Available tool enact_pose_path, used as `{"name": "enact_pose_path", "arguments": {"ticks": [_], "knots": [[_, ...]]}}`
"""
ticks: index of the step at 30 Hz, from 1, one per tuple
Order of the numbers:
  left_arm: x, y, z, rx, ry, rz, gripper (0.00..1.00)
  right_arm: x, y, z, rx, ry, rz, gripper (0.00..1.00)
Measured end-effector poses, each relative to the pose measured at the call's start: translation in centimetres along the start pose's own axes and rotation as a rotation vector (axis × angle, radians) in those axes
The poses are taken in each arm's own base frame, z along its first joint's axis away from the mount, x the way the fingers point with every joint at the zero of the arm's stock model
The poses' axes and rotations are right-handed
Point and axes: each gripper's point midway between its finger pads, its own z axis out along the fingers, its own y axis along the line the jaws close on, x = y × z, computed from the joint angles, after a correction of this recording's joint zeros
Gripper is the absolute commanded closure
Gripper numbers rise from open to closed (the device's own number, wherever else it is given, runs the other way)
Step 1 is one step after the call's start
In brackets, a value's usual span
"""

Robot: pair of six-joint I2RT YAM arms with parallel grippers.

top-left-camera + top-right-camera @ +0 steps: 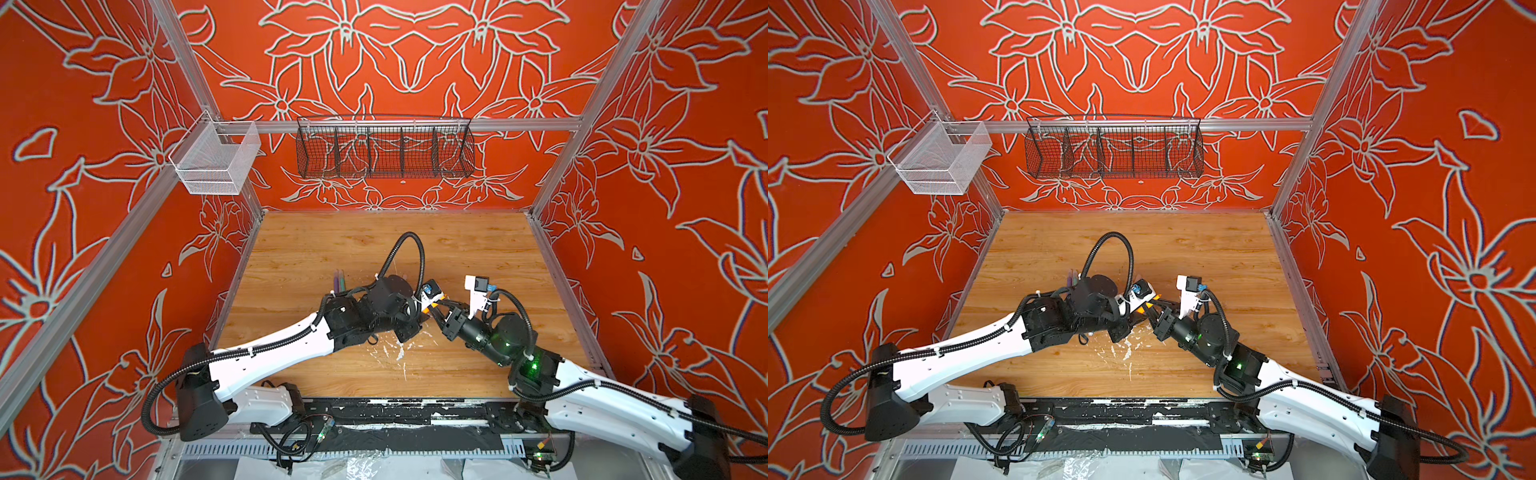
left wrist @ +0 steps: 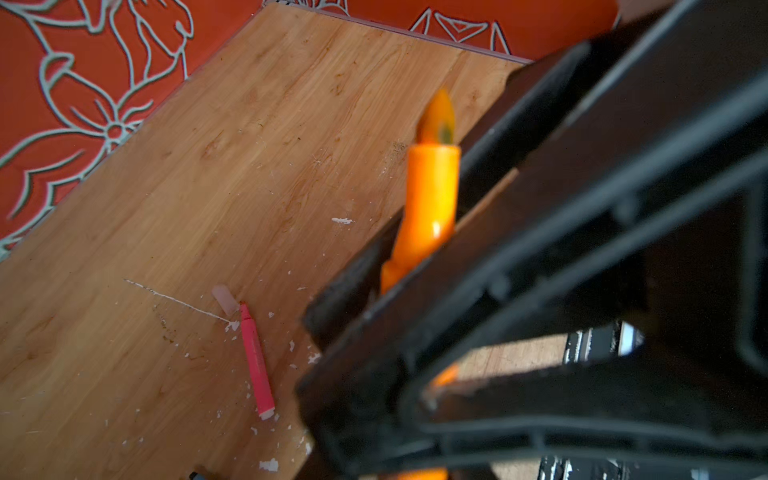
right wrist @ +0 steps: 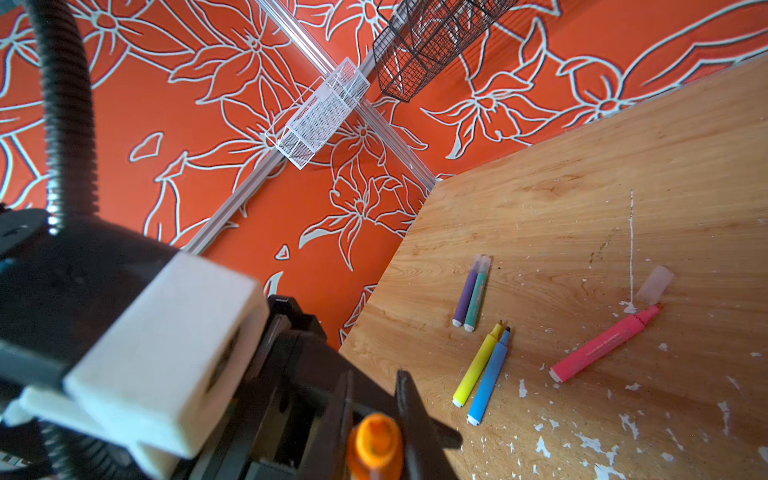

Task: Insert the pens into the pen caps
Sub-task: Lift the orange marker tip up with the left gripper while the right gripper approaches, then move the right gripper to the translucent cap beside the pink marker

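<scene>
Both grippers meet above the middle of the wooden table. My right gripper is shut on the orange pen, seen end-on between its black fingers. In the left wrist view the orange pen stands tip up, crossed by black fingers. My left gripper is at the pen's other end, its jaws too blurred to read. On the table lie a pink pen with a clear pen cap at its tip, and a yellow pen beside a blue pen. A purple pen and a green pen wear clear caps.
A white mesh basket hangs on the left side rail and a black wire basket on the back rail. White paint flecks dot the wood near the front. The left arm's cable loop arches over the table.
</scene>
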Motion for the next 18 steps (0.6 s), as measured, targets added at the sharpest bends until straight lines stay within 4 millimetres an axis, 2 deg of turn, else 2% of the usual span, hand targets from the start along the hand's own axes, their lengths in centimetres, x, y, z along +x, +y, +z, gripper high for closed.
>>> {"name": "enact_pose_path", "arguments": {"ticks": [1,2,3,6,8,9,11,13,16,18], "knots": [[0.0,-0.1,0.0,0.002,-0.002,-0.001,0.87,0.0,0.0,0.0,0.000,-0.003,0.001,1.00],[-0.1,-0.1,0.0,0.003,-0.003,0.005,0.96,-0.1,0.1,0.0,0.001,-0.009,0.001,1.00],[-0.1,-0.1,0.0,0.000,-0.005,0.008,1.00,-0.1,0.0,0.0,0.004,-0.012,0.001,0.98],[0.0,0.2,0.1,-0.020,-0.011,-0.001,1.00,-0.1,-0.1,0.1,0.010,-0.015,0.001,0.62],[0.2,1.0,0.1,-0.074,-0.014,-0.023,1.00,0.1,-0.2,0.1,0.015,-0.009,-0.001,0.48],[0.4,1.7,-0.1,-0.108,-0.019,-0.040,1.00,0.2,-0.3,0.1,0.021,-0.005,-0.008,0.44],[0.6,3.3,-1.0,-0.168,-0.045,-0.092,1.00,0.4,-0.7,0.1,0.047,0.004,-0.025,0.42],[0.9,5.6,-2.6,-0.235,-0.087,-0.174,1.00,0.4,-1.4,0.0,0.096,0.014,-0.041,0.42],[1.5,9.9,-6.5,-0.362,-0.190,-0.320,1.00,0.1,-2.7,-0.2,0.182,0.009,-0.058,0.41],[1.9,12.4,-9.7,-0.456,-0.281,-0.406,1.00,0.1,-3.8,-0.4,0.238,0.003,-0.073,0.38]]}}
